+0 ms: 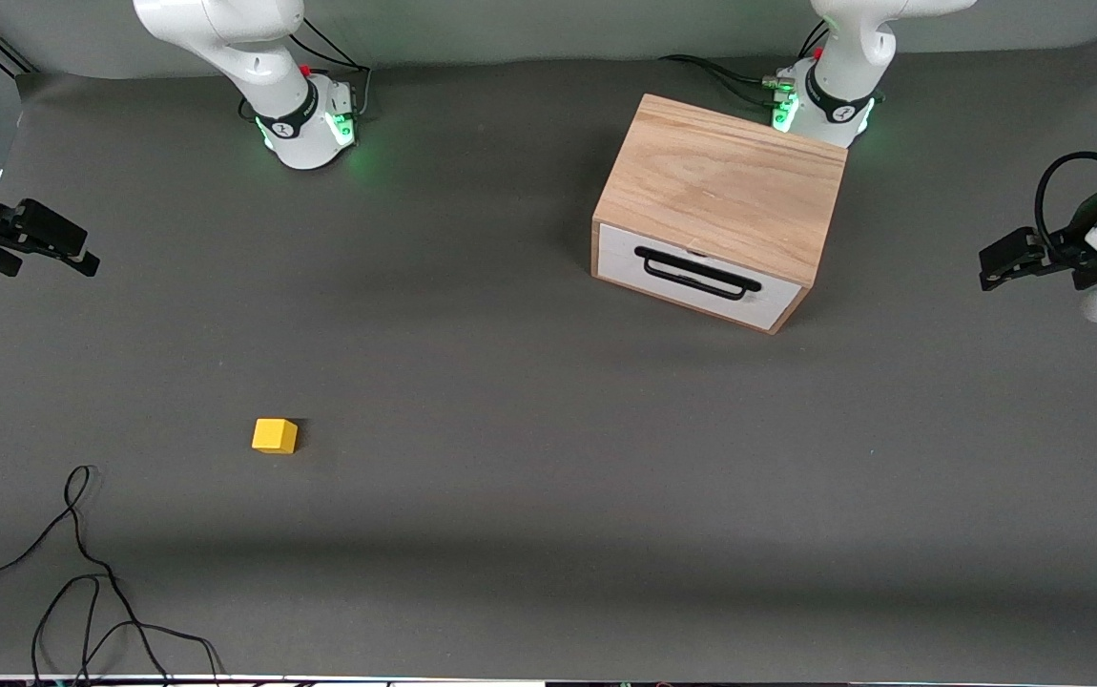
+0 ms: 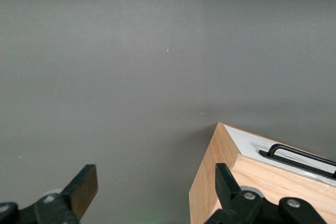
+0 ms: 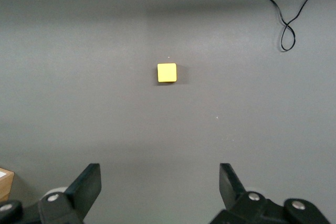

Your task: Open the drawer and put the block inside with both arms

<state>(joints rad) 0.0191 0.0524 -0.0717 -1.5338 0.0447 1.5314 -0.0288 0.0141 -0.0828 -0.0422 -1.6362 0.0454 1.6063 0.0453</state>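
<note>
A loose black cable (image 1: 81, 572) lies coiled on the grey table (image 1: 548, 534), nearest the front camera, at the right arm's end. Farther from the camera than the cable, the block (image 1: 275, 436) sits on the bare table surface, untouched and well apart from both grippers; the right wrist view shows it alone on the mat (image 3: 167, 72).

Farther again, toward the left arm's end, stands the light-oak box (image 1: 725, 181). Its drawer (image 1: 696, 277) is fully shut, white front flush with the box, black bar handle (image 1: 698, 274) facing the front camera at a slight angle. Nothing rests on top of the box.

The right gripper (image 1: 62, 250) hangs at the edge of the table at the right arm's end, fingers spread wide, holding nothing. The left gripper (image 1: 1002, 267) hangs at the table edge at the left arm's end, fingers likewise spread and empty; its wrist view shows a corner of the box below it. Both arms wait.

The two arm bases stand farthest from the camera, the left arm's base (image 1: 825, 105) just beside the box's rear edge.
</note>
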